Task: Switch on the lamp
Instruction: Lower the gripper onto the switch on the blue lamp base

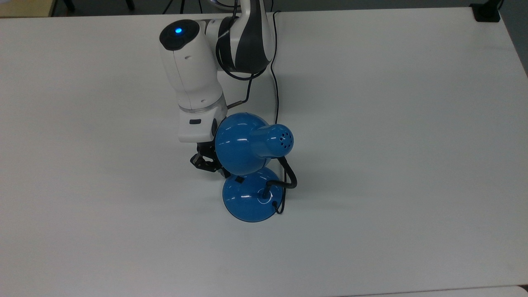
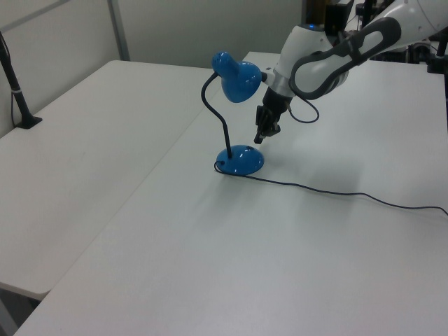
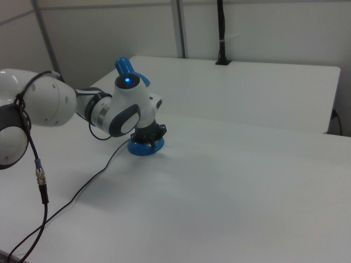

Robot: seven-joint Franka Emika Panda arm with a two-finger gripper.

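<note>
The lamp stands mid-table: a glossy blue shade (image 1: 243, 144) on a black gooseneck (image 2: 218, 119) over a domed blue base (image 1: 251, 200) with a small black switch (image 1: 238, 179). No glow shows under the shade. My gripper (image 1: 205, 162) points down just off the base's edge, on the top view's left of the switch and partly hidden under the shade. In the left view the gripper (image 2: 260, 137) hangs a little above the base (image 2: 241, 161), its fingers shut with nothing between them. In the right view the gripper (image 3: 151, 134) sits right over the base (image 3: 146, 148).
The lamp's thin black cord (image 2: 336, 190) trails across the white table (image 1: 392, 123) toward the left view's right. My arm's own cable (image 3: 38, 170) hangs at the right view's left. A black post (image 2: 17, 91) stands clamped on the neighbouring table.
</note>
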